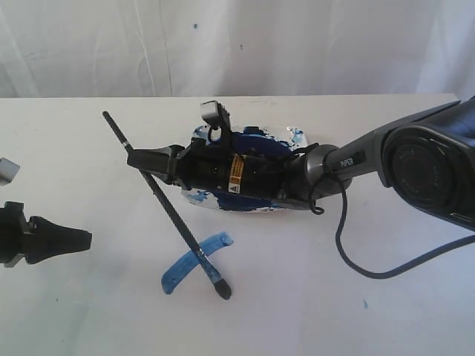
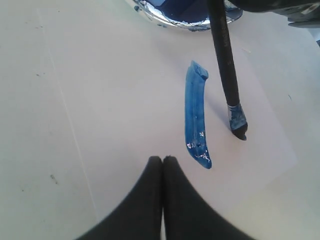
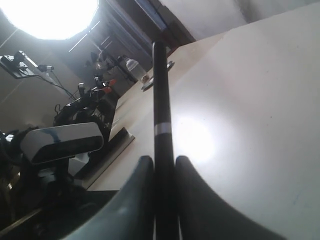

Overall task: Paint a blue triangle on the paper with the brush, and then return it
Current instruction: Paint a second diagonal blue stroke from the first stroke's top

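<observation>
My right gripper (image 1: 141,159) is shut on the black handle of the brush (image 1: 169,208), which slants down to the paper (image 1: 282,282). Its dark tip (image 1: 223,291) sits just past a single curved blue stroke (image 1: 193,259); no full blue triangle shows. In the left wrist view the brush (image 2: 223,65) ends at a silver ferrule and tip (image 2: 239,127) beside the stroke (image 2: 196,115) on the paper (image 2: 125,100). The right wrist view shows the brush handle (image 3: 162,125) clamped between the fingers of the right gripper (image 3: 164,162). My left gripper (image 1: 83,239) rests shut and empty at the left, also seen as the left gripper (image 2: 163,159).
The paint dish (image 1: 293,137) with dark-blue paint lies under my right arm; its foil rim (image 2: 170,17) shows in the left wrist view. A black cable (image 1: 349,252) loops over the table at the right. A white curtain hangs behind.
</observation>
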### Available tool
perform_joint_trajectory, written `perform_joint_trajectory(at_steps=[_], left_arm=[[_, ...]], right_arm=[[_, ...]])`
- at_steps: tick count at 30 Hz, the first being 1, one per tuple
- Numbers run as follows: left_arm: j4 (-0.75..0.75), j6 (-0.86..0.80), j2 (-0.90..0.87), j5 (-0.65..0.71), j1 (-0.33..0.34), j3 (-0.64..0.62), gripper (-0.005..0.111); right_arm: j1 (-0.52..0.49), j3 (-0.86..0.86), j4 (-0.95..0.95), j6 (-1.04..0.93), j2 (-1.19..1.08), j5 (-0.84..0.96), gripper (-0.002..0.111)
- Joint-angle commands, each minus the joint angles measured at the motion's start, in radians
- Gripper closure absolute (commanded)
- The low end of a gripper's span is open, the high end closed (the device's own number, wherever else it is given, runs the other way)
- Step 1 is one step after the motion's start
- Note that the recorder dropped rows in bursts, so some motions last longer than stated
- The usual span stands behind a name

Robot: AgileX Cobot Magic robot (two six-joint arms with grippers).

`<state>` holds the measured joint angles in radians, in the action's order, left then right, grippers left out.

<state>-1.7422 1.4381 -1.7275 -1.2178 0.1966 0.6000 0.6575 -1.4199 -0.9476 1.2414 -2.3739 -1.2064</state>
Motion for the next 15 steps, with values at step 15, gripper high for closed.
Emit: perform_joint_trajectory(at_steps=[15], left_arm=[[-0.002,-0.004,0.012,-0.003,0.004,-0.006,0.107]], right_arm=[[-0.001,0.001,0.305,-0.358,0.000,0.036,0.108]])
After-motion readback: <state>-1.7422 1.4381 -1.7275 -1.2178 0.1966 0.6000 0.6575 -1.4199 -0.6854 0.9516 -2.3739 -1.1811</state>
